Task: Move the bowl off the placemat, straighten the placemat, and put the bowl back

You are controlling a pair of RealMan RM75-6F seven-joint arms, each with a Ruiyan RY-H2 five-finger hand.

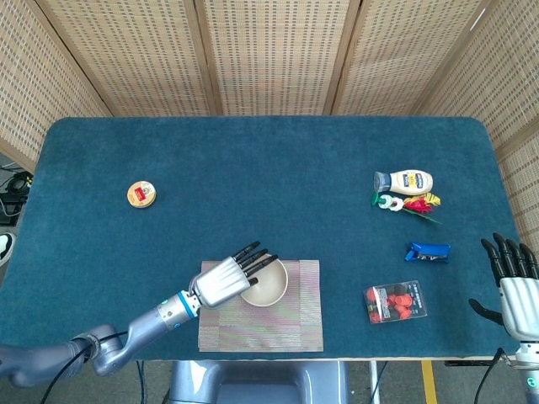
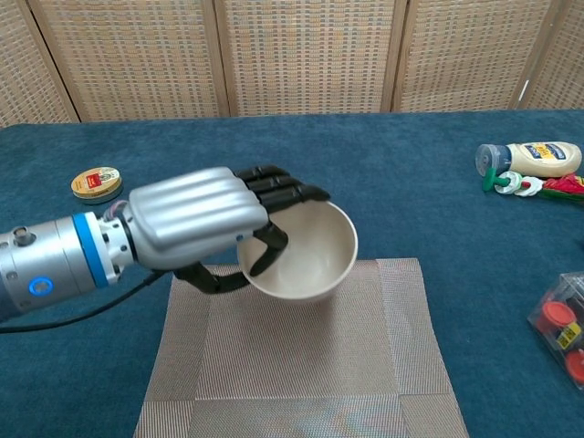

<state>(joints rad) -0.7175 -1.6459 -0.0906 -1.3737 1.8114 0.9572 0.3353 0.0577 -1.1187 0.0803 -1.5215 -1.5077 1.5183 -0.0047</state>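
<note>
My left hand (image 2: 205, 224) (image 1: 226, 282) grips the cream bowl (image 2: 306, 255) (image 1: 267, 282) by its left rim, fingers over the edge and thumb under the wall. The bowl hangs tilted above the far edge of the woven beige placemat (image 2: 301, 365) (image 1: 282, 324). The placemat lies at the table's front edge, a little skewed. My right hand (image 1: 514, 282) stands at the front right corner of the table with its fingers apart and nothing in it; the chest view does not show it.
A round tin (image 1: 141, 194) (image 2: 96, 183) sits at the left. On the right lie a mayonnaise bottle (image 1: 406, 181) (image 2: 529, 158), small toys (image 1: 408, 204), a blue packet (image 1: 428, 252) and a clear box of red items (image 1: 394, 302) (image 2: 561, 330).
</note>
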